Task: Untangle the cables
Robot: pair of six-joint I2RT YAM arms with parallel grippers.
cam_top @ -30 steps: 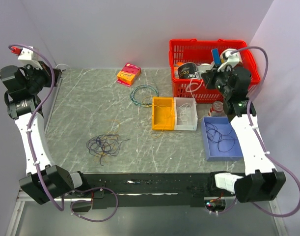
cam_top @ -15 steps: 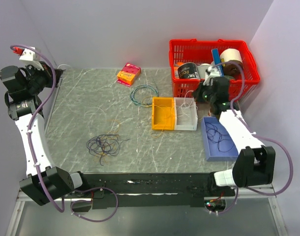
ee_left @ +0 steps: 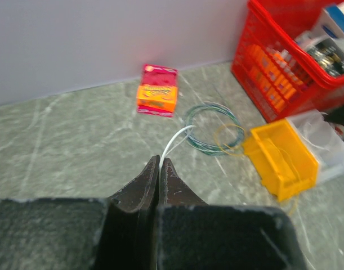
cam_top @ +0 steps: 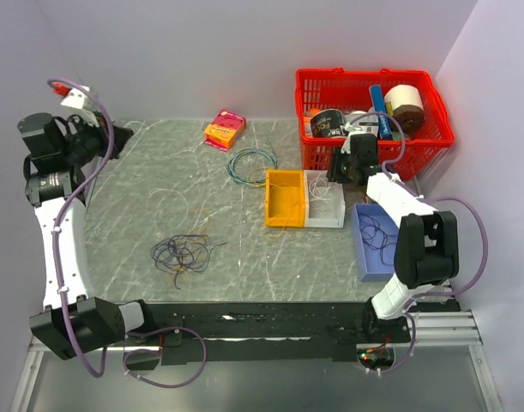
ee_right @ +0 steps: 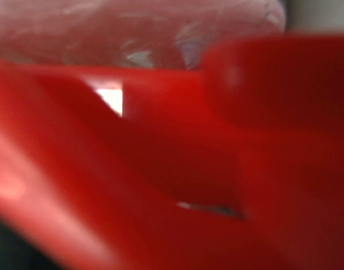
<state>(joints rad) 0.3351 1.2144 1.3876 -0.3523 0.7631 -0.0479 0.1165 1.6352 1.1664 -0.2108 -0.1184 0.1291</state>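
Top: cables (cam_top: 183, 253), a loose, floppy tangle of thin dark and yellow strands, lie front-left on the veined grey surface (cam_top: 159, 180), well apart from both arms.
Left wrist: left jaws pressed together on a thin white strand (ee_left: 174, 139) (smooth, curved).
Right wrist: blurred red basket (ee_right: 160, 169) plastic fills the view; cannot tell how the right jaws stand.

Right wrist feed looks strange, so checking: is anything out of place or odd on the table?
Yes. The right gripper sits at the front wall of the red basket, so its camera shows only blurred red, far from the tangled cables. The left gripper is shut on one white strand.
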